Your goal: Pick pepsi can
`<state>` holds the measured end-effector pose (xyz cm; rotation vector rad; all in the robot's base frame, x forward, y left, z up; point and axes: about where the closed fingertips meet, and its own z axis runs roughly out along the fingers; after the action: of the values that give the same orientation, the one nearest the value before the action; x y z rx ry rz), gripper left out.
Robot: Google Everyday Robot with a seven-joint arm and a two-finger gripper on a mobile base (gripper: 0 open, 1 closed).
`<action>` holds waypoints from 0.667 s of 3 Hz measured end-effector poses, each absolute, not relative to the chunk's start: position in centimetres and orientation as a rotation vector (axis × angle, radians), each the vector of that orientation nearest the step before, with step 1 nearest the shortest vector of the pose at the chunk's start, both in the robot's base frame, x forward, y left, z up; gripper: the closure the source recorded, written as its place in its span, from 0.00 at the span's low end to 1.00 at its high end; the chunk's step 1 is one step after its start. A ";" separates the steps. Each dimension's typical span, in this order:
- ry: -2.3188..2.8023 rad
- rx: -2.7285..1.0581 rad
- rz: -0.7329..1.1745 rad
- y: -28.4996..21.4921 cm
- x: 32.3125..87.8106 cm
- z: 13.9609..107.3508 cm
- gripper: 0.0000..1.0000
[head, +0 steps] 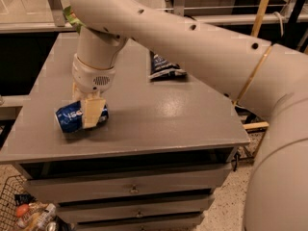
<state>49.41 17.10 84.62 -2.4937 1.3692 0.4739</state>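
My pincer [90, 118] hangs straight down over the pepsi can [70, 118], which lies on its side on the desk [163, 119] directly beneath it, long axis running out to the pincer's left, and I cannot tell whether it is clamped.

The cream pincer [90, 116], at the grey tabletop's [163, 124] left front, is at a shiny blue pepsi can [70, 119] with white lettering; the snack bag [163, 67] is dark blue.
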 end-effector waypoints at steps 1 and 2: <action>1.317 -2.405 0.510 16.5 50.3 87.5 1.00; 1.257 -2.336 0.526 16.0 51.0 90.4 1.00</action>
<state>51.05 15.97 90.36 -2.3361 1.2572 0.5264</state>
